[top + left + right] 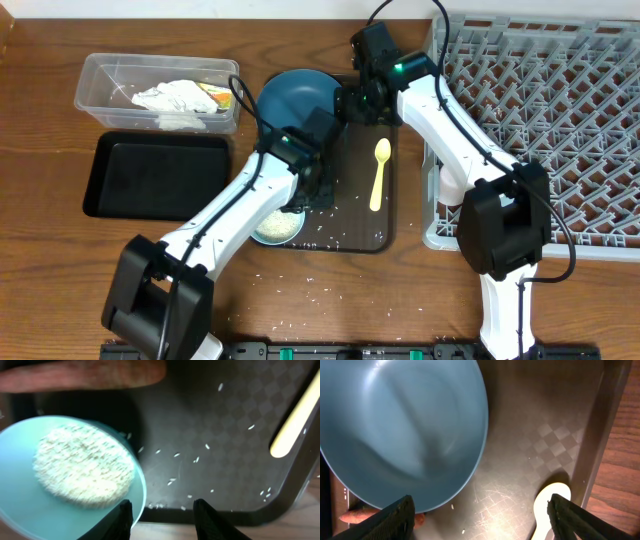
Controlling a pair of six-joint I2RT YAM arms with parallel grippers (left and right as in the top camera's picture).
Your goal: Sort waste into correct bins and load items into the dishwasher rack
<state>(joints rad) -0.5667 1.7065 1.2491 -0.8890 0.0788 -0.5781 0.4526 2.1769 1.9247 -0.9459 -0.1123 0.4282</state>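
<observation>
Your left end effector (162, 510) hangs open over the serving tray (215, 420), at the rim of the bowl (20, 505) holding rice (82, 465). Your right end effector (481, 504) is spread wide beside the plate (405, 425) at the tray's far left corner. The spoon (379, 172) lies along the tray's right side.

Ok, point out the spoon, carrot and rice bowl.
yellow spoon (377, 180), overhead view, mid-handle.
carrot (85, 375), left wrist view, mid-body.
rice bowl (20, 505), left wrist view, bare inner wall.
</observation>
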